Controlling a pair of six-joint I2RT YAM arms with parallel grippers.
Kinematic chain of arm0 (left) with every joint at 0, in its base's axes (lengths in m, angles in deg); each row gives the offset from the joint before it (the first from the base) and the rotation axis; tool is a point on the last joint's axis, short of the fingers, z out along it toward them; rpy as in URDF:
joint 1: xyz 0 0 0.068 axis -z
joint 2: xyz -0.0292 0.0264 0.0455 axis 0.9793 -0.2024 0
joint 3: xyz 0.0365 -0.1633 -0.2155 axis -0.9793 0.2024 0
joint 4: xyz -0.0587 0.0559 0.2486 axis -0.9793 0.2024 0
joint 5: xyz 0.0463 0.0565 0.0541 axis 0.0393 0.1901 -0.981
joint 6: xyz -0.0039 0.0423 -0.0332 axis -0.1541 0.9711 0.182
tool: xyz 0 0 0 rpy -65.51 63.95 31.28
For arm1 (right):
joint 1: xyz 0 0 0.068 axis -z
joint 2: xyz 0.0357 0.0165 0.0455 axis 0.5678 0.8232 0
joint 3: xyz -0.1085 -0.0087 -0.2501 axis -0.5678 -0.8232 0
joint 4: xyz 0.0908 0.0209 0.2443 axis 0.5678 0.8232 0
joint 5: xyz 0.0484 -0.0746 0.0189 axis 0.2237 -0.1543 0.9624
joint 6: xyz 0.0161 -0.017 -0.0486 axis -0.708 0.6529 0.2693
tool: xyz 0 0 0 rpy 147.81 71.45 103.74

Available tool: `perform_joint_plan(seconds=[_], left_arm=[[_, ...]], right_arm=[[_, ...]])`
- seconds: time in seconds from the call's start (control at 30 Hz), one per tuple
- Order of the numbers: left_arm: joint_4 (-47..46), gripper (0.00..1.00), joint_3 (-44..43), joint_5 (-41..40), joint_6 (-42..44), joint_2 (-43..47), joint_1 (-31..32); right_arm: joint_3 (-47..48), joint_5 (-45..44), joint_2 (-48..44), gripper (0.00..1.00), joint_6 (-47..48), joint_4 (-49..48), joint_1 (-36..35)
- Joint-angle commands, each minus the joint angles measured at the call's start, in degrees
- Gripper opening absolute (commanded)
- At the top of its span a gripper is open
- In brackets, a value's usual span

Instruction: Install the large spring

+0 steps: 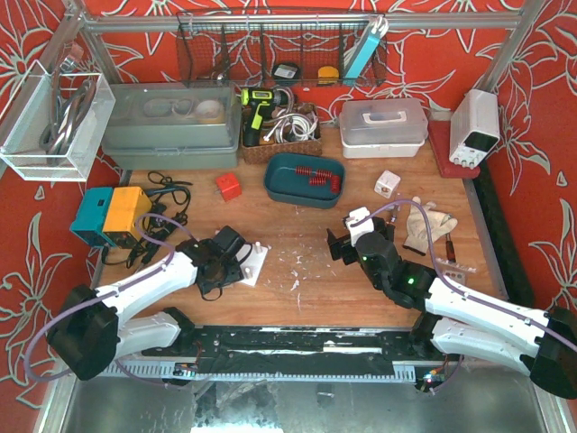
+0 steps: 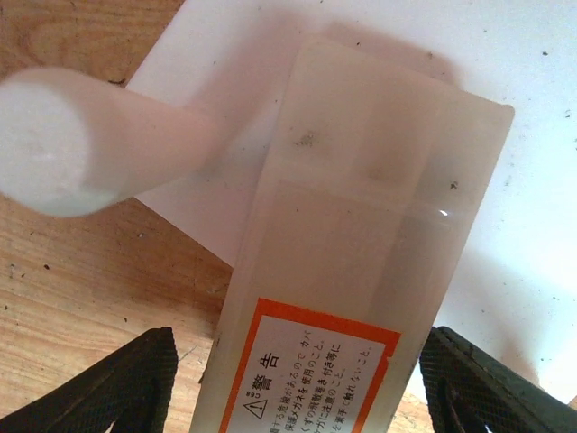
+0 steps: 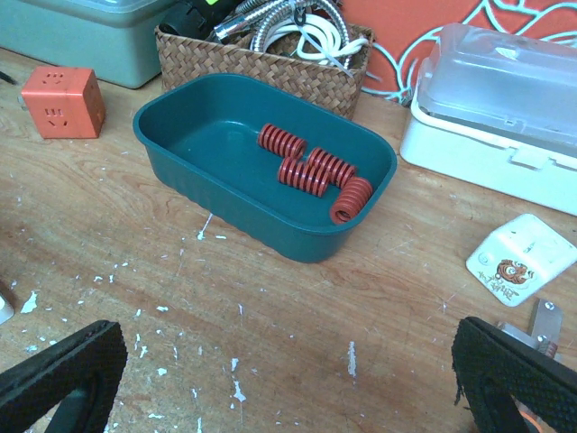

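Bending inward in the top view, the left gripper (image 1: 238, 261) hangs over a white plate (image 1: 257, 270). The right gripper (image 1: 341, 245) faces the tray (image 1: 271, 186) of red springs (image 1: 317, 176).

At the left wrist, the fingers (image 2: 117, 383) stand spread beside a clear block (image 2: 361, 253).

At the right wrist, the fingers (image 3: 63, 374) are wide apart and empty.

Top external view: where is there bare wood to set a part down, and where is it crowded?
Free: the wood in front of the teal tray, between left gripper and right gripper; a smaller patch between red cube and tray. Crowded: the back by the wicker basket, the cables, the glove.
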Motion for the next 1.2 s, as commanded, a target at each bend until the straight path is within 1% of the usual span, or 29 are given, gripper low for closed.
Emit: perform_joint_plan(seconds=[0.0, 0.2, 0.3, 0.6, 0.77, 0.97, 1.17], left_arm=[[-0.1, 0.73, 0.5, -0.6, 0.1, -0.8, 0.4], [-0.4, 0.65, 0.8, -0.7, 0.3, 0.2, 0.4], [-0.6, 0.59, 0.8, -0.7, 0.4, 0.7, 0.4], [-1.2, 0.5, 0.6, -0.3, 1.4, 0.7, 0.4], [-1.5, 0.43, 0.2, 0.4, 2.8, 1.5, 0.5], [-0.5, 0.4, -1.6, 0.6, 3.2, 3.2, 0.5], [0.6, 0.4, -6.4, 1.0, 4.2, 5.5, 0.5]], right_arm=[[1.0, -1.9, -0.3, 0.99, -0.5, 1.0, -0.1], [1.0, -2.0, -0.4, 0.99, -0.4, 1.0, -0.1], [1.0, -2.0, -0.4, 0.99, -0.4, 1.0, -0.2], [1.0, -2.1, -0.7, 0.99, -0.4, 1.1, -0.2], [1.0, -2.1, -0.9, 0.99, -0.4, 1.0, -0.1], [1.0, -2.2, -1.1, 0.99, -0.6, 1.1, -0.1], [1.0, -2.1, -1.2, 0.99, -0.5, 1.0, -0.1]])
